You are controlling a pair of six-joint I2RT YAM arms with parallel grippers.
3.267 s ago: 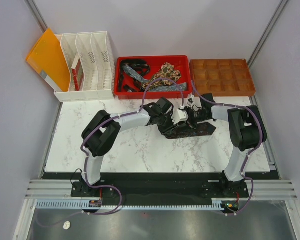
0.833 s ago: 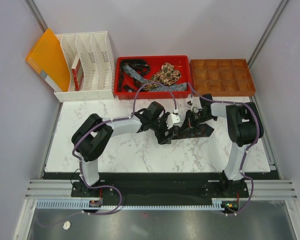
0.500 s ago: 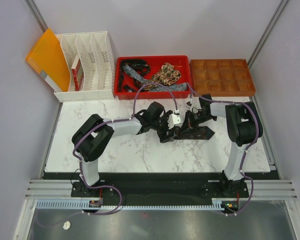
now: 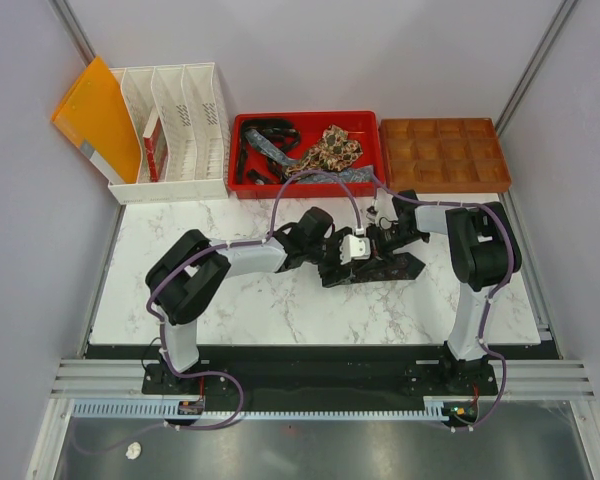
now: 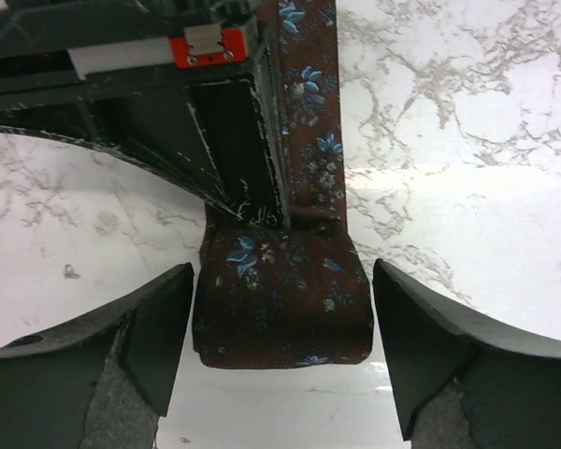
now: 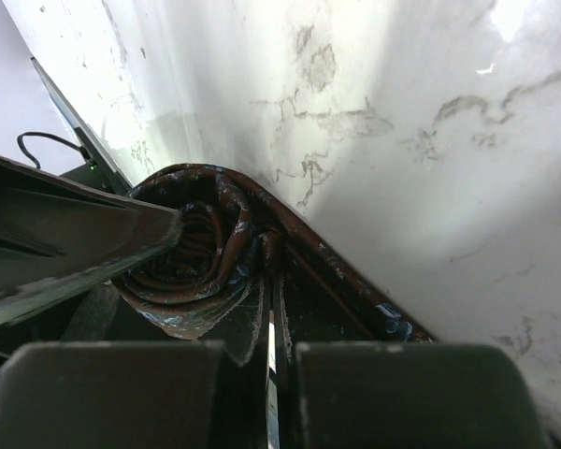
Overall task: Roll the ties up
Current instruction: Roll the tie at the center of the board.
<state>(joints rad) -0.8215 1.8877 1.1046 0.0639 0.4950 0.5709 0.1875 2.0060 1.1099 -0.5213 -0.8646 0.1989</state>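
Rolling looks partly done at the middle of the counter [image 4: 230, 300], where the brown flowered tie [image 5: 310, 122] lies flat, one end wound into a roll [image 5: 280, 309] and its loose length running off to the right. The right tool [image 6: 271, 304] reaches in from the right along that loose length. Its fingers are pressed together with their tips right at the roll's coiled end, seemingly to pin the winding so it cannot spring open. Whether a fold of fabric is nipped between them cannot be told. The left tool [image 5: 282, 271] comes from the opposite side with its fingers [image 5: 154, 327] spread wide, one on either side of the roll and clear of it. That stance suits closing across the bundle's width to take it over or turn it further. The unrolled part rests on the marble, where it can feed in flat. At the far edge, the red tray [image 4: 305, 117] holds the other ties [image 4: 335, 148], loosely heaped and not yet rolled.
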